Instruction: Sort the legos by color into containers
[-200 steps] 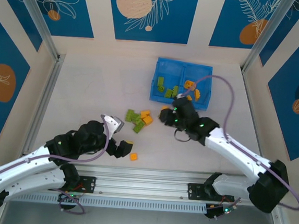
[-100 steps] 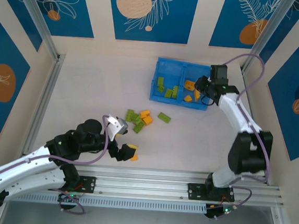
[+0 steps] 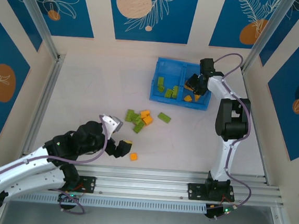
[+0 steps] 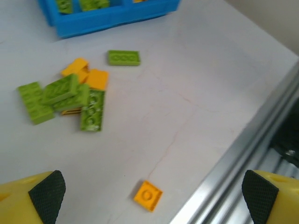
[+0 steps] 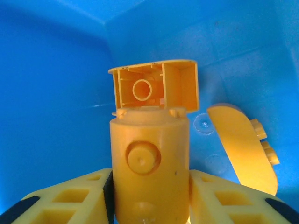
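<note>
Legos (image 3: 140, 119): mixed heap at centre of table (image 3: 89, 86), more in bin (image 3: 171, 100). Left gripper (image 3: 123, 148) spread wide near table's near edge. Right gripper (image 3: 195, 85) in right compartment (image 5: 56, 93), yellow brick (image 5: 149, 158) between fingers (image 5: 70, 200); grip undeterminable.

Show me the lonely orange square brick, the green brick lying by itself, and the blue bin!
lonely orange square brick (image 4: 148, 195): left wrist view, its top face.
green brick lying by itself (image 4: 124, 57): left wrist view, middle of its top.
blue bin (image 3: 166, 100): top external view, its near wall.
</note>
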{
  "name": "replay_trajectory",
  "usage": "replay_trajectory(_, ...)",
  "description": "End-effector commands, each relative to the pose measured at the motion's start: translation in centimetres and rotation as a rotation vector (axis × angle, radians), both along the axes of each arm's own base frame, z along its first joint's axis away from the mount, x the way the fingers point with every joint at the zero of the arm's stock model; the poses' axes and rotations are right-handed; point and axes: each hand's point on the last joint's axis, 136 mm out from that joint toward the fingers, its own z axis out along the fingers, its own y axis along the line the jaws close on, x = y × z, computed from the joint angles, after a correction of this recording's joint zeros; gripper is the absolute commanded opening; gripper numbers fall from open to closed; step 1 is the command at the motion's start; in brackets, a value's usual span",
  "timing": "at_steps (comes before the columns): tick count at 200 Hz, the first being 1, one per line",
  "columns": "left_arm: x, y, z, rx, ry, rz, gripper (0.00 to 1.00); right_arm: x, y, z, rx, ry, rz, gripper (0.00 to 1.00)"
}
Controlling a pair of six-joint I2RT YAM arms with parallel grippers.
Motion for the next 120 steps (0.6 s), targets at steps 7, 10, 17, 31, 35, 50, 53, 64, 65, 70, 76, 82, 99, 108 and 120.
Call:
replay_trajectory(7, 1.4, 2.9, 0.0, 0.063, -0.003, 0.182, 1.0, 0.0, 0.6, 2.6, 0.058, -0.016, -0.001, 0.49)
replay_trajectory(10, 1.6, 3.1, -0.2, 0.067, 0.001, 0.203, 1.0, -0.1, 0.5, 2.8, 0.058, -0.019, 0.0, 0.5)
replay_trajectory(17, 1.9, 3.8, -0.3, 0.073, 0.004, 0.246, 1.0, -0.2, 0.6, 3.5, 0.06, -0.031, 0.003, 0.51)
replay_trajectory(31, 2.3, 4.6, -0.3, 0.067, 0.01, 0.316, 1.0, -0.6, 0.5, 5.1, 0.054, -0.06, 0.011, 0.51)
replay_trajectory(35, 2.4, 4.8, -0.2, 0.059, 0.016, 0.336, 1.0, -0.7, 0.5, 5.5, 0.054, -0.069, 0.014, 0.52)
replay_trajectory(50, 2.7, 4.9, -0.2, 0.042, 0.031, 0.374, 1.0, -1.6, 0.6, 7.5, 0.068, -0.112, 0.024, 0.52)
replay_trajectory(53, 2.7, 4.9, -0.1, 0.038, 0.035, 0.379, 1.0, -1.9, 0.7, 8.0, 0.073, -0.122, 0.026, 0.52)
replay_trajectory(64, 2.9, 4.7, -0.2, 0.039, 0.046, 0.392, 0.99, -3.1, 1.0, 9.4, 0.102, -0.152, 0.034, 0.51)
replay_trajectory(65, 3.0, 4.7, -0.2, 0.041, 0.046, 0.394, 0.99, -3.2, 1.0, 9.7, 0.105, -0.159, 0.035, 0.51)
replay_trajectory(70, 3.1, 4.7, -0.2, 0.045, 0.051, 0.402, 0.99, -3.9, 1.2, 10.6, 0.117, -0.183, 0.041, 0.52)
replay_trajectory(76, 3.3, 4.6, -0.2, 0.049, 0.058, 0.412, 0.99, -4.8, 1.4, 11.7, 0.132, -0.209, 0.049, 0.51)
replay_trajectory(82, 3.5, 4.4, -0.4, 0.055, 0.067, 0.419, 0.99, -5.7, 1.7, 12.6, 0.144, -0.233, 0.062, 0.52)
replay_trajectory(99, 4.2, 3.6, -0.6, 0.056, 0.092, 0.437, 0.98, -9.2, 2.8, 15.7, 0.194, -0.31, 0.123, 0.53)
replay_trajectory(108, 4.6, 2.9, -0.7, 0.048, 0.105, 0.437, 0.98, -11.3, 3.5, 17.0, 0.219, -0.342, 0.169, 0.55)
replay_trajectory(120, 5.2, 1.8, -0.8, 0.035, 0.121, 0.429, 0.97, -14.5, 4.7, 18.7, 0.246, -0.392, 0.244, 0.58)
